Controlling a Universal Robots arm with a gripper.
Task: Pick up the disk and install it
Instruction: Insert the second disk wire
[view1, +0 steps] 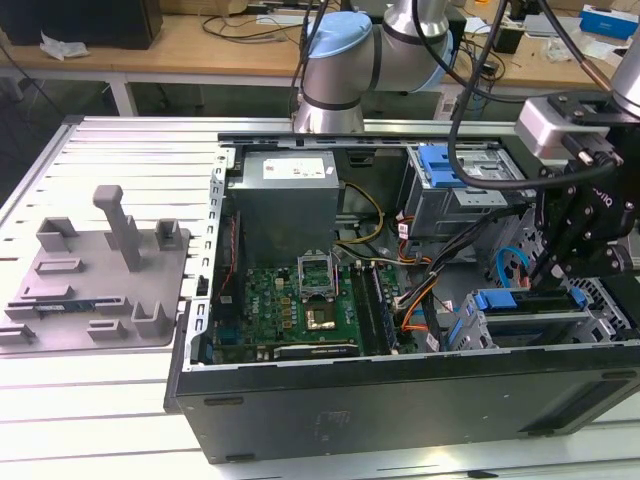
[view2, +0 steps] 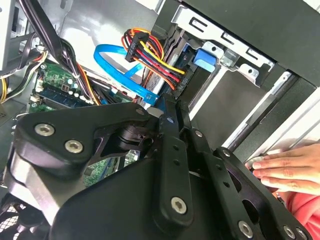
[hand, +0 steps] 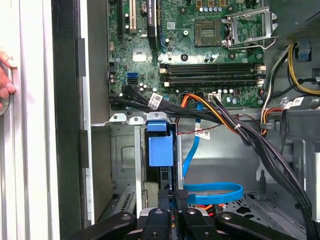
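Note:
The disk stands on edge in the drive bay at the open computer case's corner, on the exterior view's right, its blue carrier showing at both ends. In both wrist views its blue carrier end sits in the metal bay slot. My black gripper hangs just above that bay. Its fingers are drawn together, shut, with the tips right at the disk's near edge. Whether they touch it I cannot tell.
A person's hand is over the table beside the case. Bundled cables and a blue flat cable cross next to the slot. The motherboard fills the case middle. A grey tray with posts lies on the table.

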